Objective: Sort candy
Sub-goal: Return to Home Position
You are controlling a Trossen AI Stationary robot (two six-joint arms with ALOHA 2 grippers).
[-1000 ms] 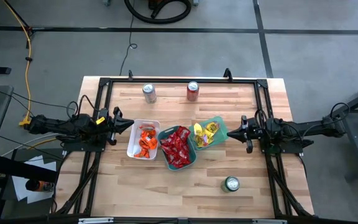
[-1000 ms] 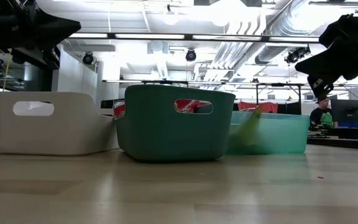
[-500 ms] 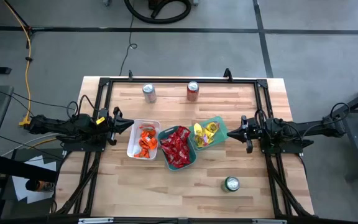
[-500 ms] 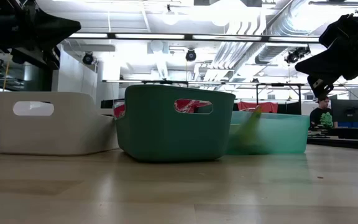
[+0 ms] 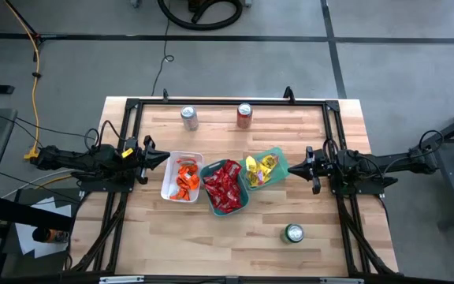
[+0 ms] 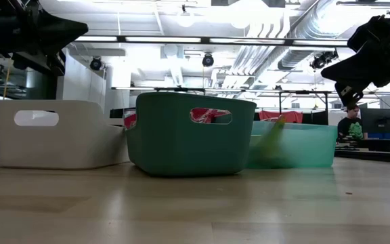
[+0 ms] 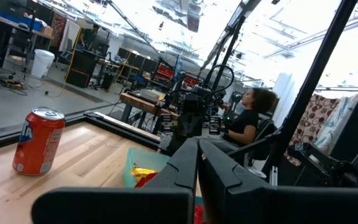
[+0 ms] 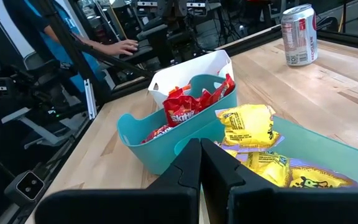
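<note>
Three trays stand side by side mid-table. The white tray [image 5: 181, 177] holds orange candy [image 5: 185, 176]. The teal tray [image 5: 225, 188] holds red candy [image 5: 223, 184], also seen as red packets [image 8: 194, 99]. The light green tray [image 5: 265, 169] holds yellow candy [image 5: 260, 167], the yellow packets [image 8: 246, 124] close before the right wrist camera. My left gripper [image 5: 162, 158] hovers shut just left of the white tray. My right gripper [image 5: 293, 166] hovers shut just right of the light green tray. Neither touches anything.
A silver can [image 5: 189, 117] and a red can [image 5: 244, 115] stand near the table's far edge; a green can [image 5: 293, 233] stands toward the near right. Bare wood lies on the near half. People show in the room beyond the table.
</note>
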